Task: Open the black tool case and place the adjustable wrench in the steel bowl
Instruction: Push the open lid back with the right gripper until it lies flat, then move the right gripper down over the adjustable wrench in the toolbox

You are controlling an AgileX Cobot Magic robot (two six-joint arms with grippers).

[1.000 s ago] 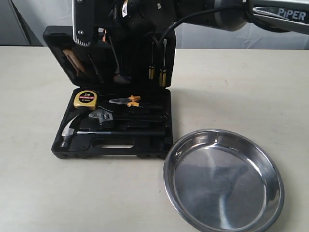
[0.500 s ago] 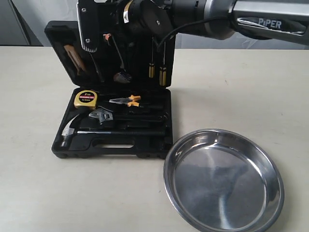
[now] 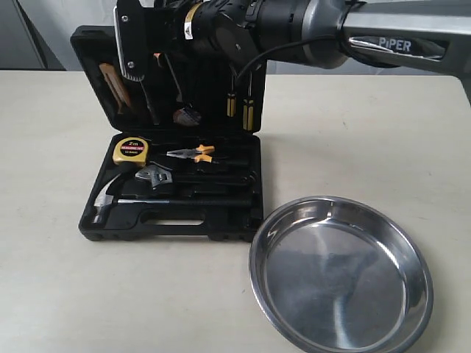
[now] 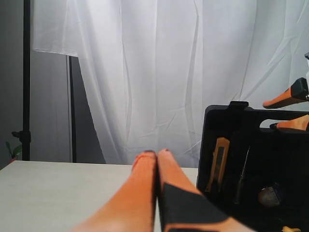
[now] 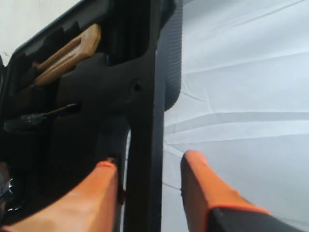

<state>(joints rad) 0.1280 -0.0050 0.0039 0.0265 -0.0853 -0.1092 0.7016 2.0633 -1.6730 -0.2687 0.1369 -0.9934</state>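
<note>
Newly spread, our right end effector [image 5: 149,162] straddles the lid edge of the tool case [image 3: 147,228]; withdrawing crookedly, we might knock it shut.

**Q:** State the condition of the surface [image 3: 368,125].
**A:** Flat, matte, pale beige. The lighting is diffuse and even, and the shadows are soft.

**Q:** What stands behind its far edge?
**A:** A white curtain [image 4: 159,72] hangs in long vertical folds. It is brightly lit and fills most of the backdrop.

**Q:** Does the curtain cover the full width?
**A:** No. In the left wrist view it ends at one side, and a grey wall [image 4: 48,111] shows there.

**Q:** Are there fixtures at that side?
**A:** A thin black upright pole [image 4: 26,72] stands before the grey wall, with a small black clamp [image 4: 18,136] attached partway up.
</note>
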